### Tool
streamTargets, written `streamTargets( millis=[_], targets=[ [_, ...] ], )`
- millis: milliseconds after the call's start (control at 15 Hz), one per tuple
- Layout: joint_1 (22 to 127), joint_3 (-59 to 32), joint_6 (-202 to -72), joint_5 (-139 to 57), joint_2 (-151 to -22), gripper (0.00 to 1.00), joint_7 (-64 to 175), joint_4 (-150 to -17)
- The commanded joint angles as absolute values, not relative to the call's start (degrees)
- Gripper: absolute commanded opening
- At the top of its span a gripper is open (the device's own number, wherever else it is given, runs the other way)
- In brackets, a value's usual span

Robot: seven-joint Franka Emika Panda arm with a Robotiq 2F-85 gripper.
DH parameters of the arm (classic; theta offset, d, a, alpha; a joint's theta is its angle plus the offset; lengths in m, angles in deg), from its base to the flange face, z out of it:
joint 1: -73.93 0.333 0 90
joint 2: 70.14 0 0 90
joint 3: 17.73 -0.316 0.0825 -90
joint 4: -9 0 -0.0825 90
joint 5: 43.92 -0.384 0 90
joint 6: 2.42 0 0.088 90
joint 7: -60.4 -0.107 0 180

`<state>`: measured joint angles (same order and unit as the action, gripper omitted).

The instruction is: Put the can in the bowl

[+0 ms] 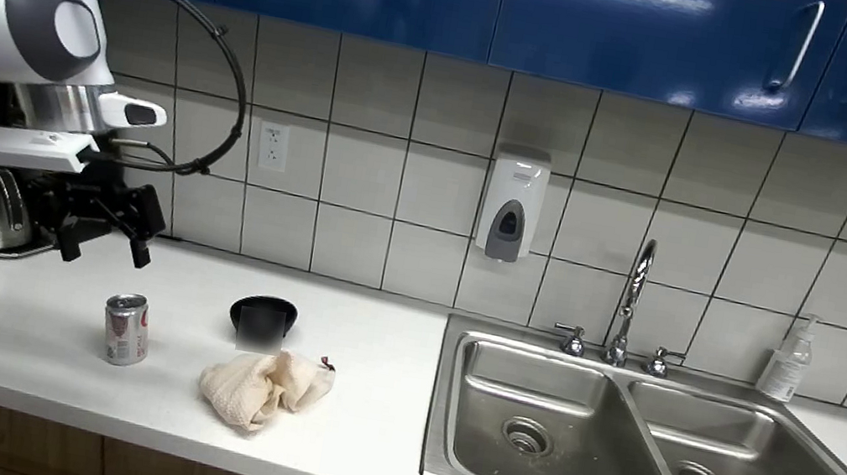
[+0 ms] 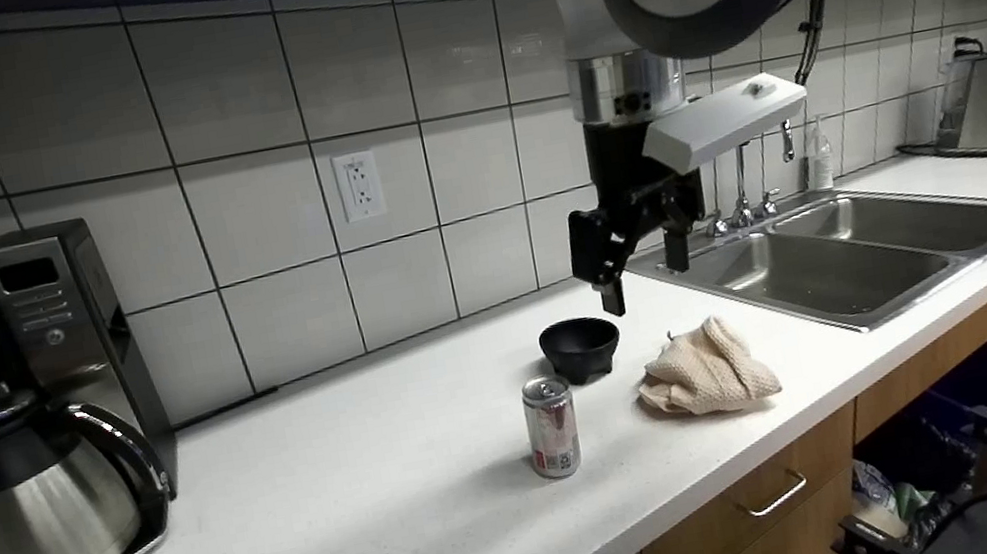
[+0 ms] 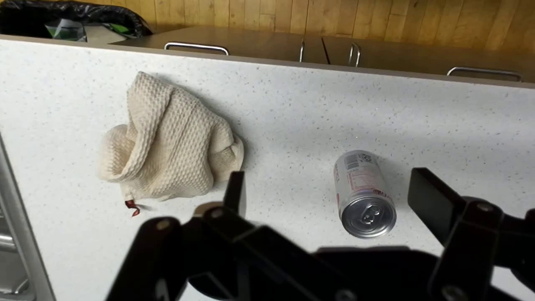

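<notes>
One can (image 1: 127, 330) stands below and apart from the empty, wide-spread tool (image 1: 106, 253).

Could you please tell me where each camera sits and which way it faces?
An exterior view: in front of the counter, facing the tiled wall and sink; the arm and hand show.
An exterior view: nearer the coffee maker, angled along the counter toward the sink; part of the arm and the hand show.
Wrist view: on the wrist, looking down over the counter at the can and cloth; the hand's fingers show, spread apart.
Both exterior views share the can, cloth, bowl, sink, arm and hand.
</notes>
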<state>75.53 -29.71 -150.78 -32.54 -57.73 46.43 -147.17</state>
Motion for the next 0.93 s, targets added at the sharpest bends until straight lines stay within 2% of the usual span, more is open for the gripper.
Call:
streamTargets(
  millis=[0, 867],
  targets=[
    [75.81, -30.73, -152.45, -29.69, -65.80, 1.00, 40.86, -142.54],
    [85.29, -22.46, -152.70, -20.12, -84.51, 1.00, 28.50, -128.53]
  ],
)
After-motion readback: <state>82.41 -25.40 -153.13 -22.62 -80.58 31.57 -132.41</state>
